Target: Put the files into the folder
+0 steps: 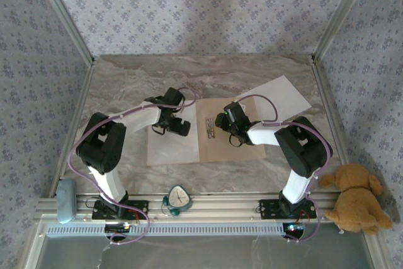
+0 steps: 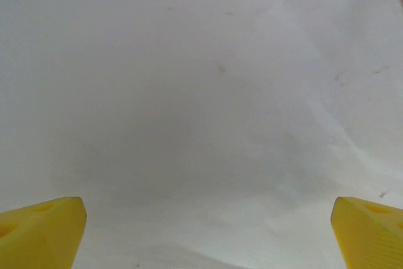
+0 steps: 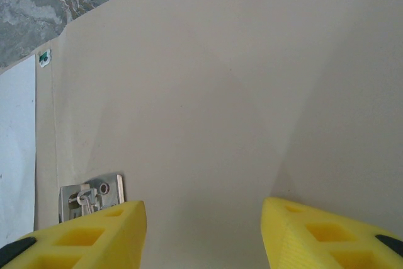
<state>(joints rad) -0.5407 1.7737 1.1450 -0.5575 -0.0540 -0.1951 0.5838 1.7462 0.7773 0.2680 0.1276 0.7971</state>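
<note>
On table [image 1: 126, 86], folder [image 1: 220, 150] lies open: one sheet [image 1: 173, 149] on its left half, second sheet [image 1: 283, 96] at back right. Paper looks light, limp, slick; best pinched at a corner. left gripper [image 2: 208, 234] wide over sheet; right gripper [image 3: 201, 231] half-open, empty.

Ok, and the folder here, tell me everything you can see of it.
The folder is flat tan-brown cardboard, matte and plain, lying open on the marble table. A small metal clip sits by its centre fold, and a tiny green mark shows near its far edge. A white sheet covers the part left of the fold; a second sheet lies tilted at its far right corner. The right gripper hangs over the bare right half, open and empty.
</note>
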